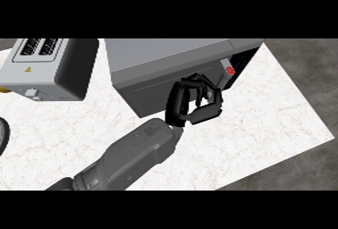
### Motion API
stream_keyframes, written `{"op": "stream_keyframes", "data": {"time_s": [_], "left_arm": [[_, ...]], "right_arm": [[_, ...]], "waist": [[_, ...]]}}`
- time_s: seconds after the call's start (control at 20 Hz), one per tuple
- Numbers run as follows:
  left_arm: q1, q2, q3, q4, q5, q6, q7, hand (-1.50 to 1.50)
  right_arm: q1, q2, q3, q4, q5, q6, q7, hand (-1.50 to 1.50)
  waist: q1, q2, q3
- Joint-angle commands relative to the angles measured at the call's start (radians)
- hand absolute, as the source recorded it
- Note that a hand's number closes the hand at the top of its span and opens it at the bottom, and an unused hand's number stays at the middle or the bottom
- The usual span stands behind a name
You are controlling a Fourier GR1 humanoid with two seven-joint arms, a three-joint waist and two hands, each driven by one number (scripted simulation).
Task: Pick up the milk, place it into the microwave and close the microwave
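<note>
Left hand (pixel 195 102), fingers curled w/ nothing held, at microwave (pixel 165 67) door, frame center; toaster (pixel 46 67) upper left on bench (pixel 264 116).

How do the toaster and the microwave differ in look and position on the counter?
The toaster is smaller and stands at the far left; the microwave is bigger and stands in the middle. The toaster shows two slots on top; the microwave's top is plain. The robot hand is at the microwave's front, not at the toaster. Both are grey boxes on the white counter.
</note>
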Motion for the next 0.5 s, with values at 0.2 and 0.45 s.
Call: {"op": "stream_keyframes", "data": {"time_s": [0.2,0.45], "left_arm": [[-0.084,0.0,0.047,0.103,0.045,-0.024,0.024,1.5],[-0.078,0.0,0.035,0.111,0.054,-0.022,0.004,1.5]], "right_arm": [[-0.007,-0.026,-0.003,-0.002,-0.05,0.008,0.023,-1.5],[-0.01,-0.051,-0.024,0.004,-0.068,0.02,0.031,-1.5]], "waist": [[-0.009,0.014,-0.003],[-0.017,0.014,-0.002]]}}
